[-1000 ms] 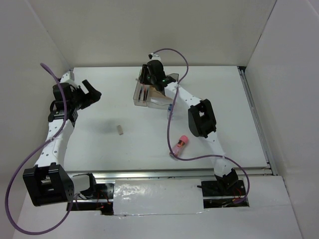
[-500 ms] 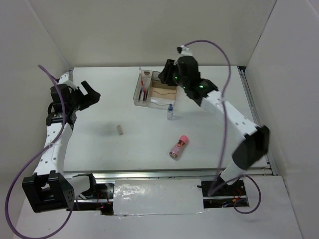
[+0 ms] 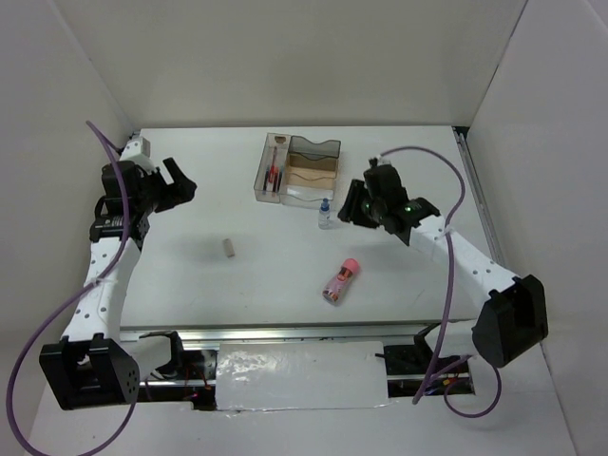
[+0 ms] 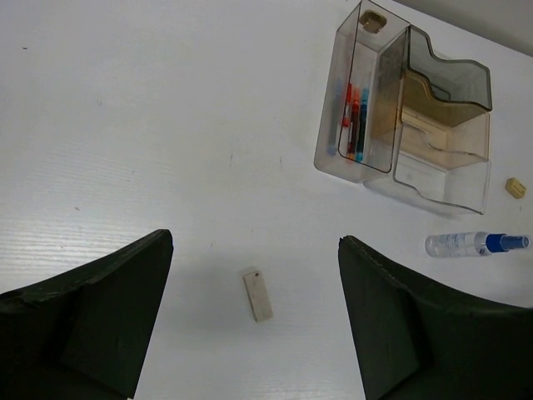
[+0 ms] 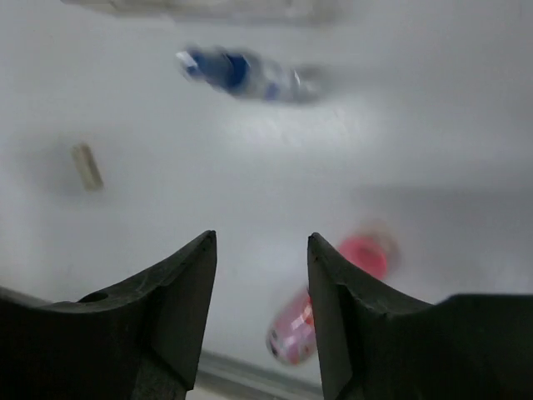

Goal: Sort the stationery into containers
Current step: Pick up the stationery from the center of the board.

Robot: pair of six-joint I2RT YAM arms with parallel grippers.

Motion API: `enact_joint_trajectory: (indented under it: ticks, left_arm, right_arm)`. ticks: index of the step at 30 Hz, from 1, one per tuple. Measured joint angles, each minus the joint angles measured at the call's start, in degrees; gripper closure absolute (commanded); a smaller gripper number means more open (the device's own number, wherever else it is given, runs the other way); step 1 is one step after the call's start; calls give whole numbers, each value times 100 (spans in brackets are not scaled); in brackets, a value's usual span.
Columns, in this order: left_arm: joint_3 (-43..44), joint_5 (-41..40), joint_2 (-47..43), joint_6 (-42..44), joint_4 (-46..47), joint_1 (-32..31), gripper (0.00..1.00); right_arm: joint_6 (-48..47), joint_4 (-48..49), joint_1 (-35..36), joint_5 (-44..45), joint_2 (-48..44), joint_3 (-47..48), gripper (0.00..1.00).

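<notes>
The smoky clear organizer tray (image 3: 302,180) stands at the back middle; it also shows in the left wrist view (image 4: 441,179). Red and blue pens (image 3: 275,177) (image 4: 356,122) lie in its long narrow compartment. A clear blue-capped bottle (image 3: 326,215) (image 4: 475,244) (image 5: 246,73) lies just in front of the tray. A pink tube (image 3: 341,280) (image 5: 293,327) lies nearer. One beige block (image 3: 228,248) (image 4: 257,294) (image 5: 87,167) lies mid-left, another (image 4: 515,187) right of the tray. My left gripper (image 3: 179,182) (image 4: 256,240) is open and empty at the left. My right gripper (image 3: 350,211) (image 5: 262,240) is open and empty beside the bottle.
White walls close the table on the left, back and right. A metal rail (image 3: 323,332) runs along the near edge. Purple cables (image 3: 432,157) loop over both arms. A small tan thing (image 4: 374,22) sits at the far end of the narrow compartment.
My right arm has swung away from over the tray, toward the near right, and its gripper now hangs next to the bottle. The left arm has barely shifted.
</notes>
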Motion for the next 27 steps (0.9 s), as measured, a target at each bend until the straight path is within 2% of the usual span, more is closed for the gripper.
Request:
enact_joint_trajectory:
  ticks: [3,6,9,15,22,27]
  left_arm:
    - [0,-59,-35,4,-35,-9,6]
    - [4,-125,-70,15,-105,-17,6]
    - [20,-205,-72,85,-205,-26,5]
    - [20,-332,-72,138,-249,-26,5]
    - [31,-354,28,127,-262,-26,5]
    - [52,-400,33,142,-245,-28,5]
  right_arm:
    - [654,-645,-63,-313,-452,-824,28]
    - [1099,-1248,-83,-612,-848,-1296,22]
    - [1338,-1543,-94,-841,-970,-1414,21]
    - [1904,-1534,-11,-1318,-828,-1862,23]
    - [2490,-1504,297,-1659,138,-1961,25]
    - [2712,-1429,459,-1692,933,-1508,26]
